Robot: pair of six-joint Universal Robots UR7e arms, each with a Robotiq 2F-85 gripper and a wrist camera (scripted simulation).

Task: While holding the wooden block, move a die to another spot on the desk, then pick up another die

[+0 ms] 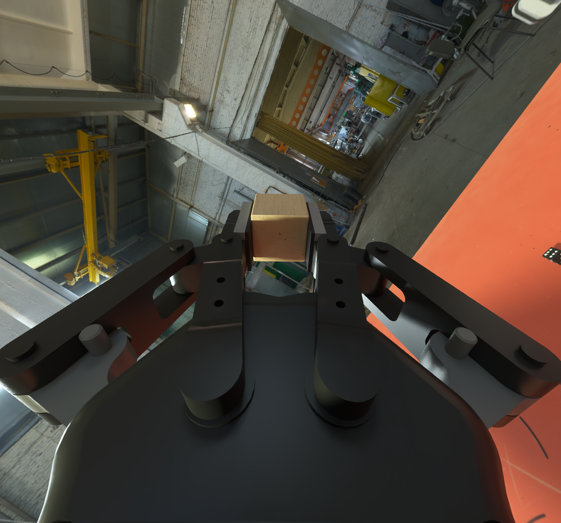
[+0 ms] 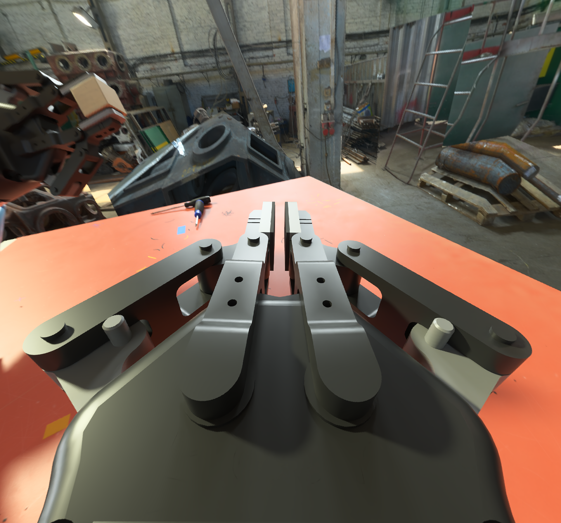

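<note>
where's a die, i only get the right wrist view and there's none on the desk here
Observer: A black die with white pips lies on the orange desk, at the right edge of the left wrist view.
Operator: is the block square in the left gripper
Observer: Yes. The wooden block sits squarely in the left gripper, with the pads flat on two opposite faces.
Operator: second die anywhere
Observer: The left wrist view shows only that one die.
</note>
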